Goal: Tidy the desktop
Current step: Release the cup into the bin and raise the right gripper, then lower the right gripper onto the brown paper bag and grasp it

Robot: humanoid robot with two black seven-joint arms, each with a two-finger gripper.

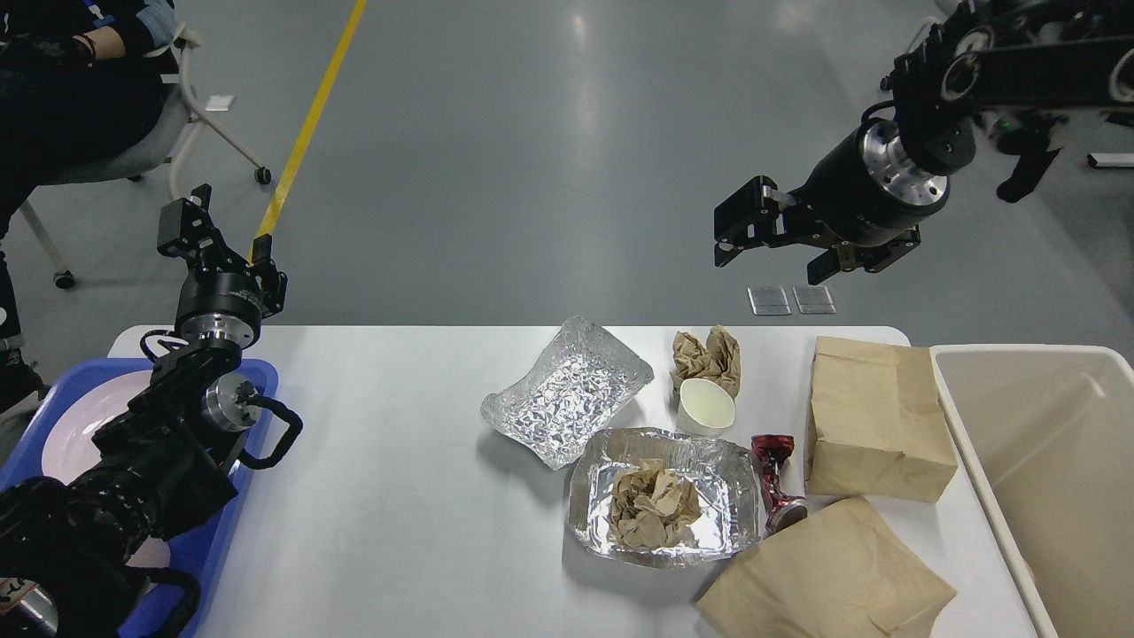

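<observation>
Seemingly empty — right gripper (pixel 728 237) fingers (pixel 741 206) apart

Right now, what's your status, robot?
Left gripper empty, open. Right gripper open, empty. Desktop still littered: foil trays, paper bags, cup.

The left arm is seen entering from the lower left edge, its thick black links stacked upward toward a silver-ringed wrist. The left gripper (pixel 205 232) is carried at the arm's far end, pointed up and away from the view; its two dark fingers are spread wide open. The right arm is seen entering from the upper right corner and is angled down and to the left, with a polished metal wrist flange turned toward the view. The right gripper (pixel 737 232) is held in the air, pointed left, with its two black fingers (pixel 741 202) parted.
</observation>
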